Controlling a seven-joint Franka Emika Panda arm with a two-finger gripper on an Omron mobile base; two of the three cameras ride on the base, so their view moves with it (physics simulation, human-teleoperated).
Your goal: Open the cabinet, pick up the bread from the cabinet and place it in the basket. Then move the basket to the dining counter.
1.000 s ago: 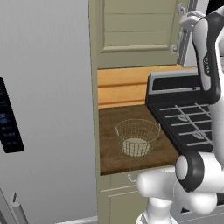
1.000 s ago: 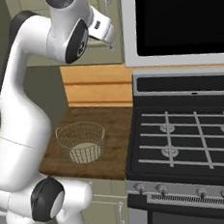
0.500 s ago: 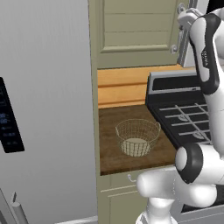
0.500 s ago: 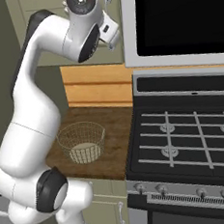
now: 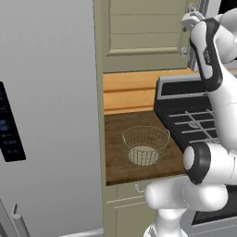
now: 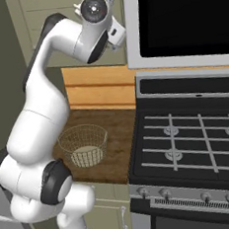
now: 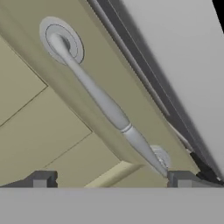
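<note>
Arm raised nearer cabinet (image 5: pixel 143 32) handle (image 7: pixel 103 103), fingers (image 7: pixel 41 179) seemingly spread

No words, brands, numbers or signs can be read anywhere. The dark panel (image 5: pixel 10 125) on the fridge door (image 5: pixel 51 102) carries a few faint bluish marks, too small and blurred to make out as letters or figures. The knobs (image 6: pixel 183 193) along the stove front (image 6: pixel 194 198) bear no legible markings either.

The basket (image 5: pixel 145 144) stands on the dark wood worktop (image 5: pixel 120 159), seemingly empty.
</note>
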